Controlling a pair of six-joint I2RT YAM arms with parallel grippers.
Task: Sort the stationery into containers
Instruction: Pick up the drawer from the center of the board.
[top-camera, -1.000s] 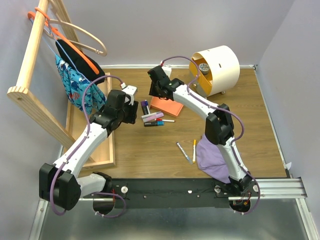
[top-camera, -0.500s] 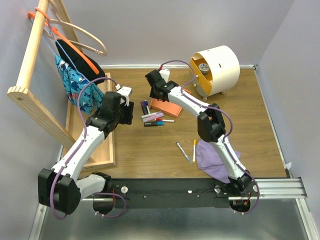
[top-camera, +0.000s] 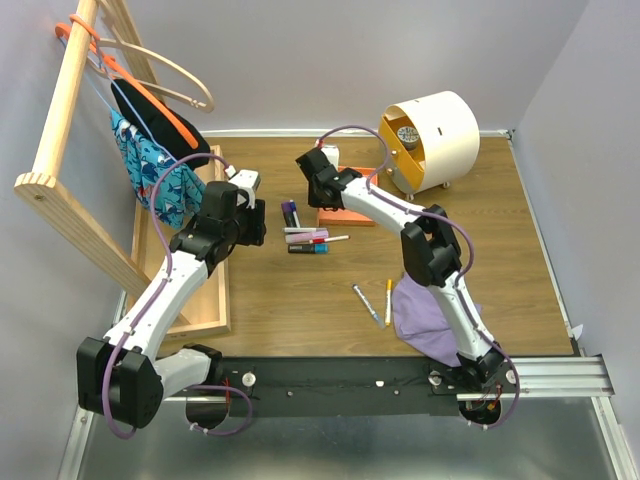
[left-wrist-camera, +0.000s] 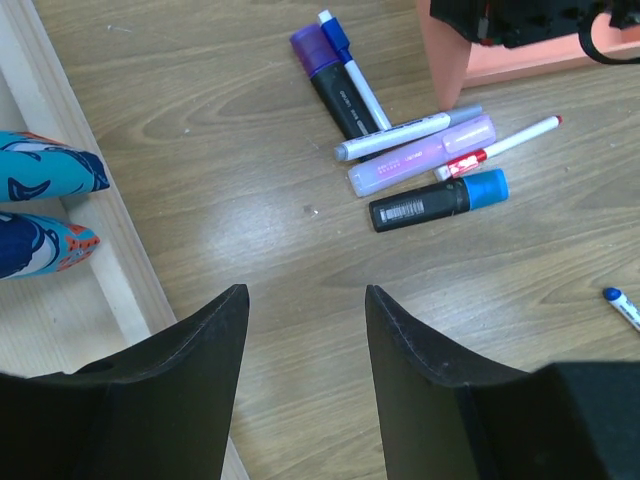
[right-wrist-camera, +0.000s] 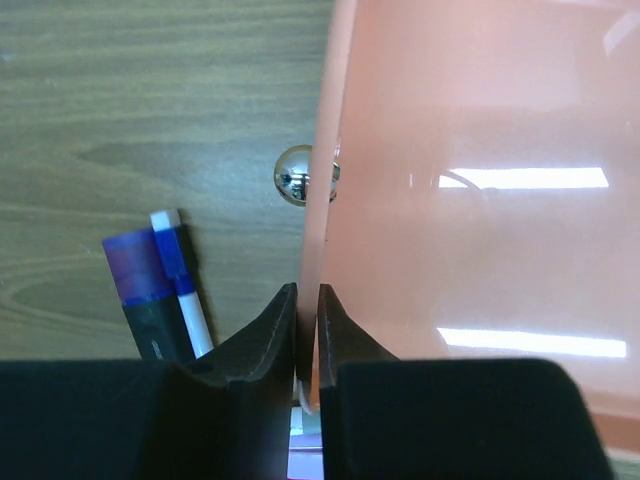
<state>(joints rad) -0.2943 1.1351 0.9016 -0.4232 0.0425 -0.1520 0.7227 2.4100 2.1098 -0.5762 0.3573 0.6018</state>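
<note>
Pens and markers (left-wrist-camera: 420, 158) lie in a loose cluster on the bench (top-camera: 300, 300), just beside the orange drawer (top-camera: 348, 214). That drawer sits out on the wood, right next to the cream drawer unit (top-camera: 450, 125). The right pincer (right-wrist-camera: 307, 292) is clenched on the drawer's thin wall, close to its tiny silver knob (right-wrist-camera: 305, 175). The left pincer (left-wrist-camera: 305, 295) hangs released above bare wood near the cluster, grasping nothing. Two more pens (top-camera: 367, 304) lie beside the purple cloth (top-camera: 425, 318). A small jar (top-camera: 407, 133) sits in the unit's yellow drawer (top-camera: 398, 155).
</note>
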